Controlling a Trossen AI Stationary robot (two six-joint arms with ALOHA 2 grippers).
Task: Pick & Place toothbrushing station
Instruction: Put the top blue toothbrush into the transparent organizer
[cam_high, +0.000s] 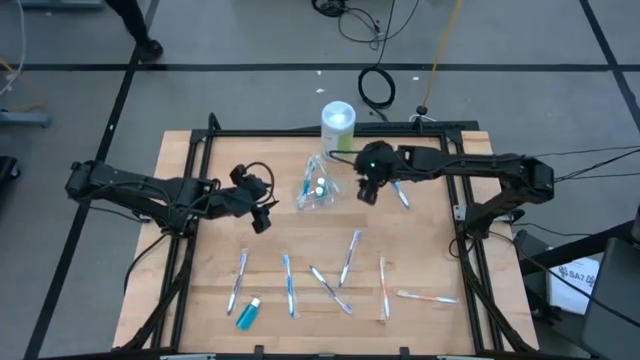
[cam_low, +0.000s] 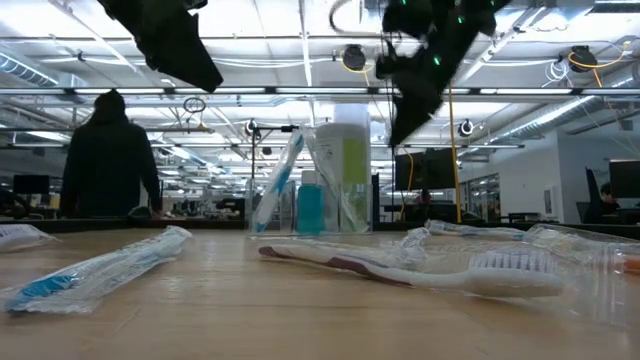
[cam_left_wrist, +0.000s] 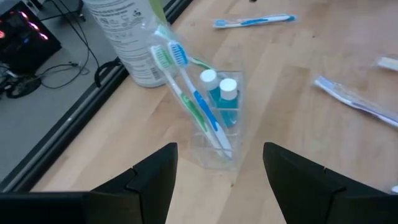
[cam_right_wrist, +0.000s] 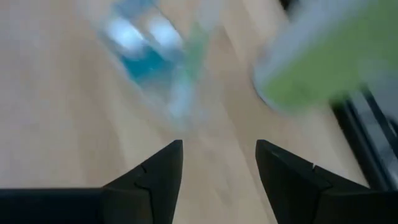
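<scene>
Grippers flank the cup (cam_high: 318, 187) at the frame's upper centre: the left gripper (cam_high: 262, 214) on its left, the right gripper (cam_high: 368, 190) on its right, both part open and empty. Three toothbrushes (cam_left_wrist: 193, 93) and two tubes (cam_left_wrist: 219, 99) stand in the cup; six more brushes (cam_high: 348, 258) and a tube (cam_high: 247, 314) lie along the lower frame.

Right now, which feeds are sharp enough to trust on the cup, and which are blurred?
Left wrist view: sharp, the clear cup with three toothbrushes and two blue tubes reads cleanly. Right wrist view: smeared, only blue and green patches. Low view: backlit by ceiling lights, arms in silhouette. High view: even, but things show small.
</scene>
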